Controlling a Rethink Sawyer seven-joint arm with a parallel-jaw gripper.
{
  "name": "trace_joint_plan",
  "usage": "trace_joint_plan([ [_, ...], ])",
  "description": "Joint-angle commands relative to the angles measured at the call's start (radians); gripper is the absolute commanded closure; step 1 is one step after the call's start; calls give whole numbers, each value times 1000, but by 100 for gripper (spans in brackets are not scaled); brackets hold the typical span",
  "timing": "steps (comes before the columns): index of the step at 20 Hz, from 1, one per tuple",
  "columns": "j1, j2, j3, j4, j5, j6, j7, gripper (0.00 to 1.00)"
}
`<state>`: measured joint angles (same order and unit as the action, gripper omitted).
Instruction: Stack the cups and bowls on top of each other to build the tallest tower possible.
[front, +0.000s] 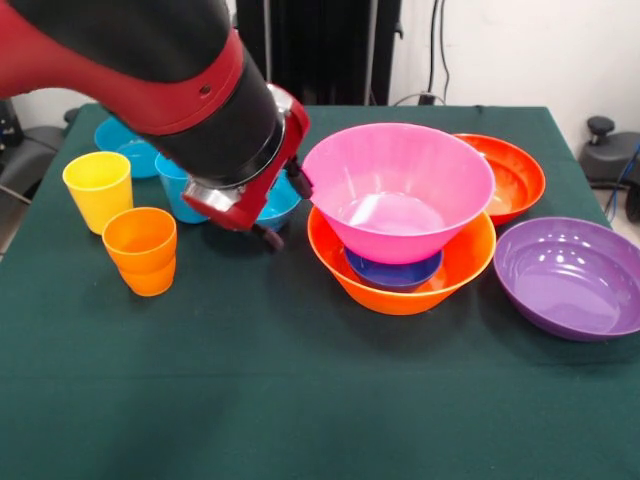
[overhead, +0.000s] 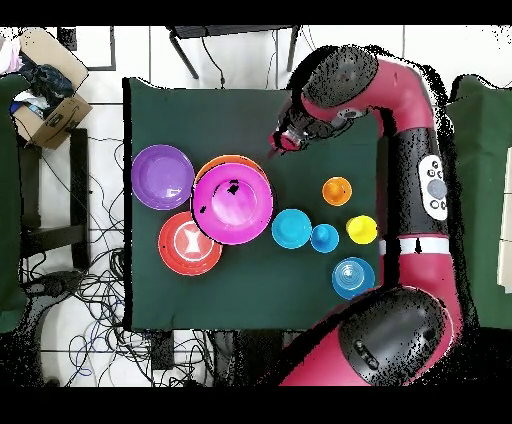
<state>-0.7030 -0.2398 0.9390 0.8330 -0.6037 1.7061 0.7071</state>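
The tower is a large pink bowl (front: 395, 190) resting tilted on a small dark blue bowl (front: 393, 271) inside the large orange bowl (front: 400, 285). Loose bowls are the red-orange bowl (front: 512, 175), purple bowl (front: 570, 275), teal bowl (overhead: 291, 229) and shallow light blue bowl (overhead: 353, 277). A yellow cup (front: 98, 190), an orange cup (front: 140, 250) and a light blue cup (overhead: 324, 238) stand together. My gripper (overhead: 281, 141) hangs over bare cloth, apart from every piece. In the front view the gripper (front: 262, 225) covers part of the teal bowl and the light blue cup.
The dark green table cloth (front: 300, 400) runs bare along the edge nearest the front camera. My arm (overhead: 400, 110) arches over the table's right side in the overhead view. A cardboard box (overhead: 50, 95) sits off the table.
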Motion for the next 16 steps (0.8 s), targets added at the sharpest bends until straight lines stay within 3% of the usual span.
trace_joint_plan([
  [1,79,54,-3,-233,-164,149,-487,0],
  [7,93,39,-20,-255,-189,151,-517,0],
  [13,101,46,-27,-303,-245,176,-655,0],
  [16,85,35,-41,-271,-235,161,-674,0],
])
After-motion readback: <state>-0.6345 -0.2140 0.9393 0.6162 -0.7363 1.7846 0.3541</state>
